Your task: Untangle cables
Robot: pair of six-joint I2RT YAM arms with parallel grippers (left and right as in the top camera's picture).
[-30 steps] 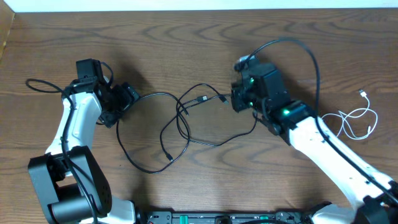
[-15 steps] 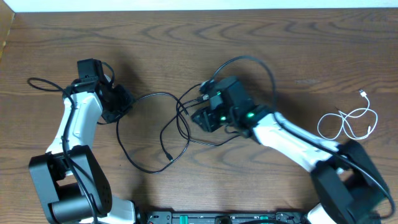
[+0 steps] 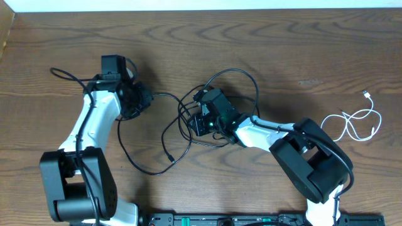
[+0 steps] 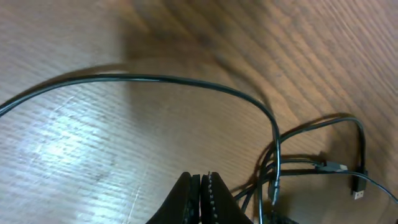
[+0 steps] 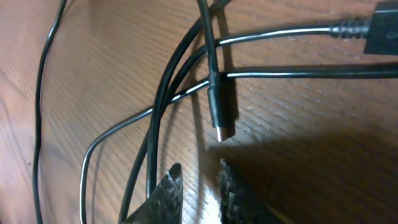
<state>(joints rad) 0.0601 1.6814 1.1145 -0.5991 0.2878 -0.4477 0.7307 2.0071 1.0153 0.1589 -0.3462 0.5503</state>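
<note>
Several thin black cables (image 3: 182,116) lie in crossed loops at the middle of the wooden table. A white cable (image 3: 361,122) lies coiled by itself at the far right. My left gripper (image 3: 143,100) (image 4: 200,177) is shut at the left end of the tangle. Nothing shows between its tips, and one black strand (image 4: 186,81) arcs over the wood ahead of them. My right gripper (image 3: 198,123) (image 5: 199,168) hangs low over the knot with its jaws a little apart and only bare wood between them. A black plug (image 5: 221,115) lies just ahead of the tips, and two strands (image 5: 155,143) pass beside the left finger.
A long black loop (image 3: 129,157) trails toward the front of the table. The arms' own thicker wires arch above each wrist (image 3: 235,72). The table's back edge (image 3: 201,9) runs along the top and its left edge (image 3: 5,44) at the upper left.
The left gripper has shut and moved a little to the right. The right arm has swung left from the right side into the tangle, and its jaws opened from shut, then narrowed.
</note>
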